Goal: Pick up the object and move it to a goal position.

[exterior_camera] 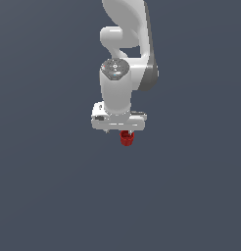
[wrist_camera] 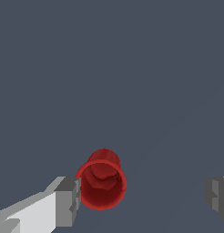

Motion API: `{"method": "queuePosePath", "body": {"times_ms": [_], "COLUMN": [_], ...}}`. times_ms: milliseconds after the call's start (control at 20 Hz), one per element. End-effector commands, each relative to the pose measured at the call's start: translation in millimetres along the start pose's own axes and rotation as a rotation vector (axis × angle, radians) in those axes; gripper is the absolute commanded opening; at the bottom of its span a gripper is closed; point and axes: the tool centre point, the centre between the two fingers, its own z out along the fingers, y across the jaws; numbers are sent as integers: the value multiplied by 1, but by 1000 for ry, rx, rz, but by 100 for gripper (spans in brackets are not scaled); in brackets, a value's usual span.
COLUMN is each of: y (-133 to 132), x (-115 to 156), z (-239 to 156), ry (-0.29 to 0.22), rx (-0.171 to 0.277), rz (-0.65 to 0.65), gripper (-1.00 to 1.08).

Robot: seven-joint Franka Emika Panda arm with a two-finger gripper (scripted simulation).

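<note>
The red cup (wrist_camera: 102, 182) stands upright on the grey floor, its open rim facing the wrist camera. My gripper (wrist_camera: 143, 198) is open and wide apart, hanging over the cup. One grey fingertip (wrist_camera: 68, 200) is right beside the cup's rim, touching or nearly so; the other fingertip (wrist_camera: 217, 195) is far from it. The cup is off-centre between the fingers. In the exterior view the cup (exterior_camera: 126, 138) shows just below the white hand, and the gripper (exterior_camera: 121, 131) is mostly hidden by the hand.
The plain dark grey floor (exterior_camera: 54, 196) stretches all around. The white arm (exterior_camera: 123, 63) rises straight above the cup. No other objects show.
</note>
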Motion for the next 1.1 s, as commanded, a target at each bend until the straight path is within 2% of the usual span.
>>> {"method": "queuePosePath", "body": {"times_ms": [0,350,1050], "y": [-2,-11,-35], "x": [-1,-11,-49], "z": [2,19,68], "ry": [1,10,42], "rx": [0,-5,-13], "rz": [0,35,135], "gripper": [100,100,100]}}
